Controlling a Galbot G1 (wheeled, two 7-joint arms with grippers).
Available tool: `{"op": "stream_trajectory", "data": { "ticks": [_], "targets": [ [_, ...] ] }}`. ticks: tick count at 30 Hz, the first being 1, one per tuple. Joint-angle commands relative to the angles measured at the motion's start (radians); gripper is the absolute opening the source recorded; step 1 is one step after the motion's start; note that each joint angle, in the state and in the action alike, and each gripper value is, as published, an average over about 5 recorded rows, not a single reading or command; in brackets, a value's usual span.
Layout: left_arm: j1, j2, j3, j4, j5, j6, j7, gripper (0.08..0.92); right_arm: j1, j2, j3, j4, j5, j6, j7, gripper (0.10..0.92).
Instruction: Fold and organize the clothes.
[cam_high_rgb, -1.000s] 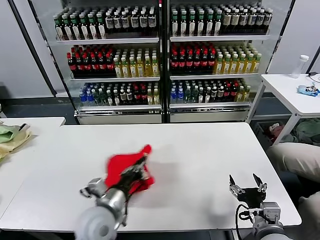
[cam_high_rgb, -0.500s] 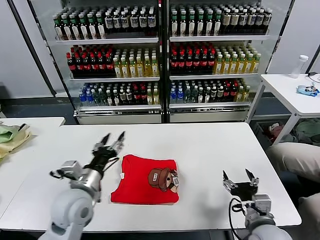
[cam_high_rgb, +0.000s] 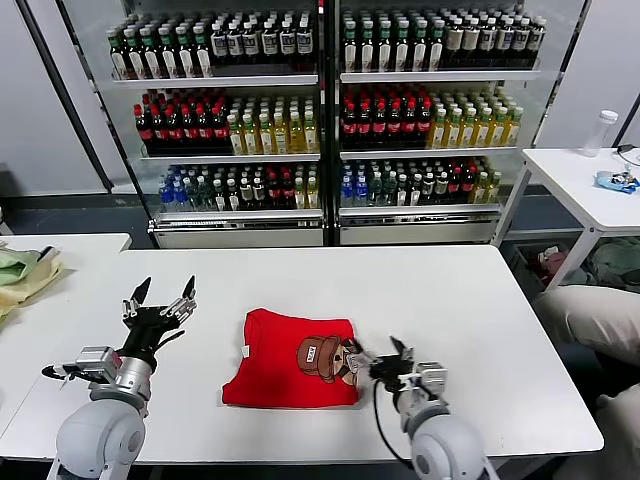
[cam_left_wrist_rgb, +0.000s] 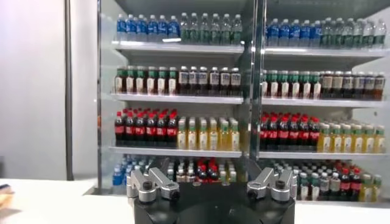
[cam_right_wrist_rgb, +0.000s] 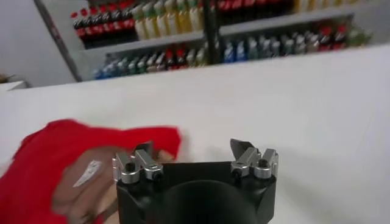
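- red T-shirt (cam_high_rgb: 290, 358) lies folded flat, center-bottom of the head view, on the white table (cam_high_rgb: 450, 300); roughly square, slightly wider left-right than deep
- brown cartoon print (cam_high_rgb: 325, 358) faces up on the shirt's right half, lying on its side
- white neck label at the shirt's left edge, so the collar end points to frame left
- left gripper (cam_high_rgb: 160, 302) lower left of the head view, up off the table, left of the shirt and apart from it; fingers spread wide, holding nothing
- right gripper (cam_high_rgb: 383, 358) low at the shirt's right edge, by the print; jaws wide apart, nothing clamped; contact with the fabric unclear
- right wrist view: red shirt (cam_right_wrist_rgb: 55, 164) just ahead of one finger (cam_right_wrist_rgb: 137, 163)
- pale green-yellow cloth pile (cam_high_rgb: 22, 272) at far left edge, on a separate table
- bottle shelves (cam_high_rgb: 320, 110) fill the upper frame
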Motion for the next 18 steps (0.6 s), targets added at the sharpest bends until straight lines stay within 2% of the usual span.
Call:
{"op": "stream_trajectory", "data": {
  "ticks": [1, 5, 11, 18],
  "targets": [
    [0.036, 0.022, -0.038, 0.012, 0.065, -0.051, 0.024, 0.823, 0.082, 0.032, -0.171, -0.076, 0.241, -0.014, 0.192, 0.823],
    [0.033, 0.014, -0.023, 0.019, 0.072, -0.053, 0.023, 0.823, 0.066, 0.026, -0.163, -0.051, 0.267, -0.014, 0.230, 0.785],
    [0.027, 0.005, -0.006, 0.023, 0.082, -0.058, 0.022, 0.823, 0.065, 0.027, -0.150, -0.060, 0.263, -0.013, 0.236, 0.621],
    [0.024, -0.001, 0.008, 0.034, 0.094, -0.063, 0.021, 0.823, 0.081, 0.026, -0.139, -0.048, 0.215, -0.009, 0.175, 0.413]
  ]
}}
